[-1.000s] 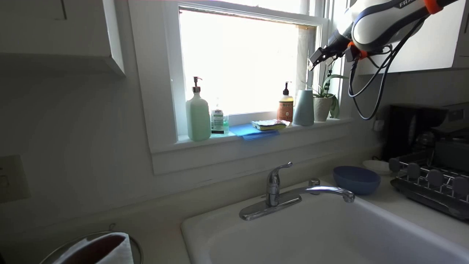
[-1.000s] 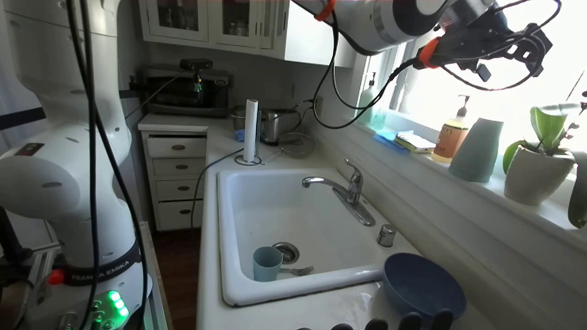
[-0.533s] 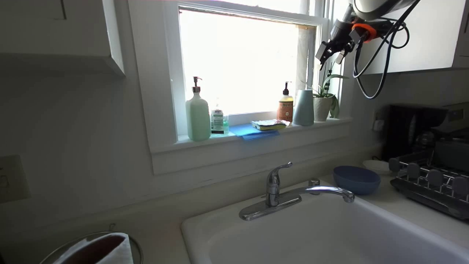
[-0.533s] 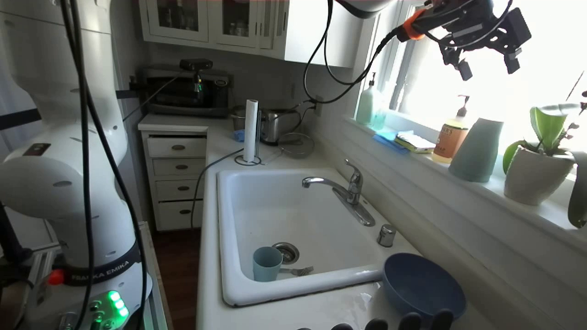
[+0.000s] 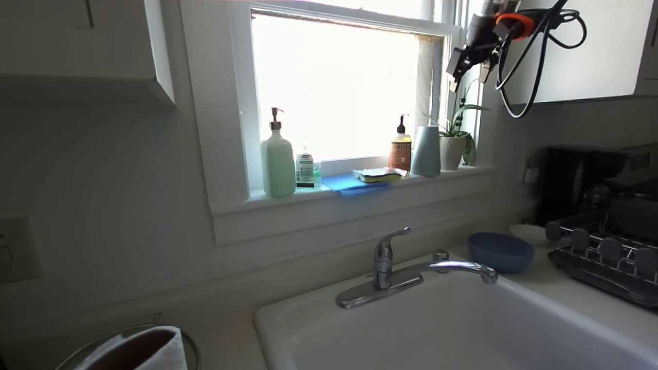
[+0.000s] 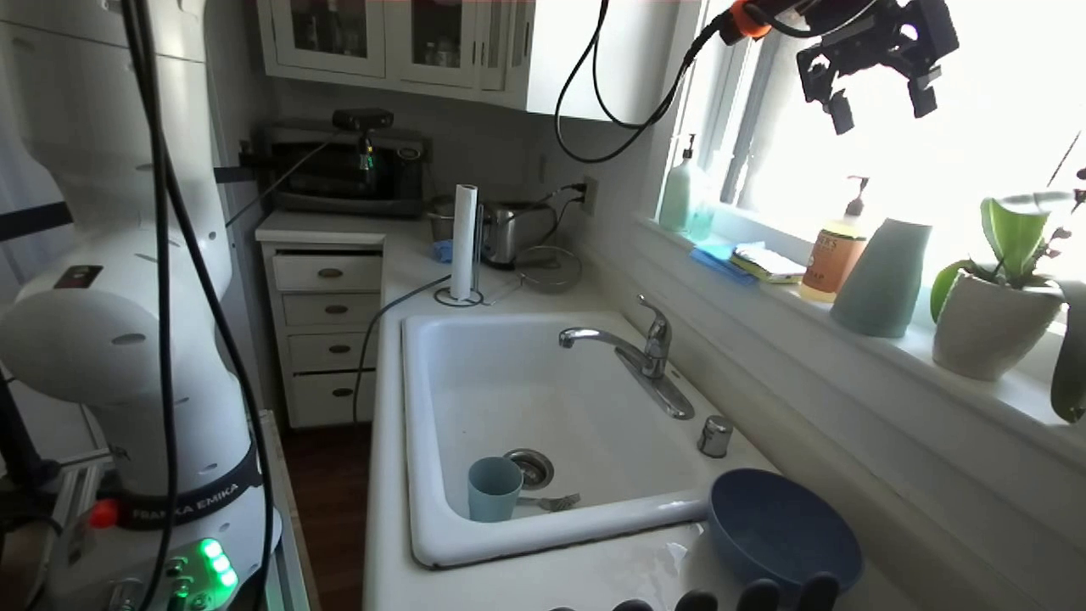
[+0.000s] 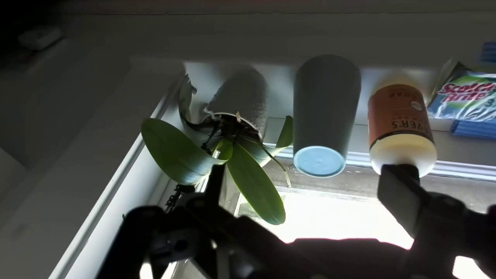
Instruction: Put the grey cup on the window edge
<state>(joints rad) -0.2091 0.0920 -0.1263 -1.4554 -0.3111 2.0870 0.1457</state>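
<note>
Wrist view, from above: the tapered, pale grey cup [image 7: 325,108] stands bottom-up on the long, white-painted window sill [image 6: 1014,395], so the goal looks met. Both exterior views show the black gripper [image 6: 882,109] well above it, fingers [image 7: 399,197] wide apart with nothing between them.

A careless next move is what could spoil this. The cup rests on its wider rim close to the sill's front edge; a low sideways sweep could, I judge, tip it over that edge towards the counter [image 6: 543,579] or the white sink [image 6: 417,407]. Dropping down could knock the orange-labelled soap bottle with black pump [image 5: 400,154], just beside it. A further risk is mistaking the pale blue cup [image 6: 495,490] in the sink for this one.

On the grey cup's other side stands a textured white pot [image 6: 988,331]; its plant's broad green leaves [image 7: 255,182] reach up towards the fingers and would foul a low path. Past the soap bottle lie a plastic-wrapped sponge pack [image 5: 379,176] and a blue cloth [image 5: 366,190] overhanging the sill's front edge; near the end away from the plant stands a pale-green pump bottle [image 5: 278,167]. Below, a dark blue bowl [image 6: 785,539] sits by the sink's corner.
</note>
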